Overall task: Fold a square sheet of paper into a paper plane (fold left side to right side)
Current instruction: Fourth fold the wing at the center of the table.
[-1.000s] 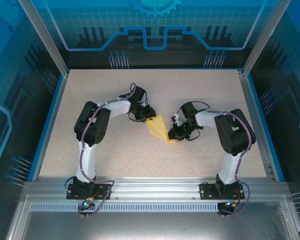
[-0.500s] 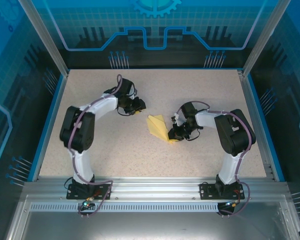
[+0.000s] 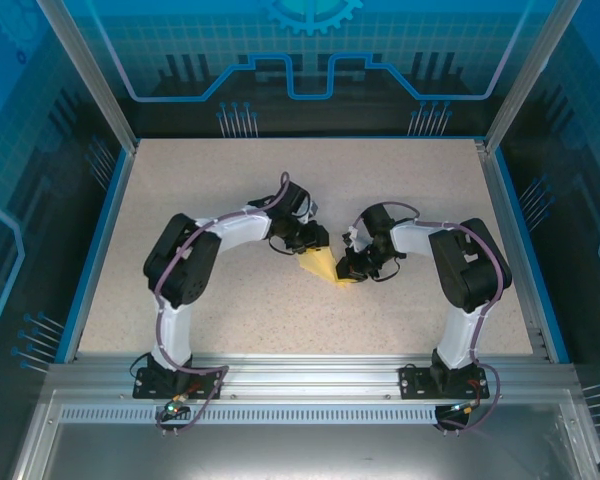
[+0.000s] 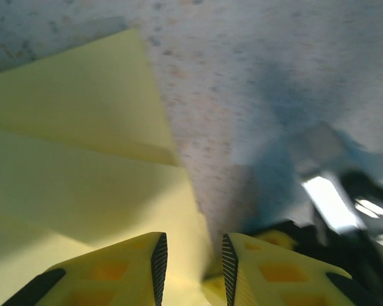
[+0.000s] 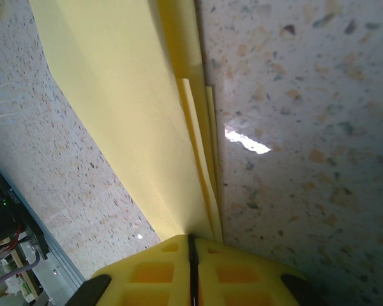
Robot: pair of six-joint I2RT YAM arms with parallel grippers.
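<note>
Yellow folded paper (image 3: 320, 266) pinched by clenched right hand (image 5: 191, 241), left hand (image 4: 191, 255) slightly parted above it on speckled surface (image 3: 210, 180).

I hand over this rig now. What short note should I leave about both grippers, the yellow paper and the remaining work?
Left gripper: jaws slightly apart, low over the far end of the pale-yellow folded paper wedge, holding nothing.
Right gripper: shut on the wedge's near tip.
The wedge lies mid-way on the speckled table.
Done: first folds, layers stacked.
Left: further folds; no slim dart yet.
</note>
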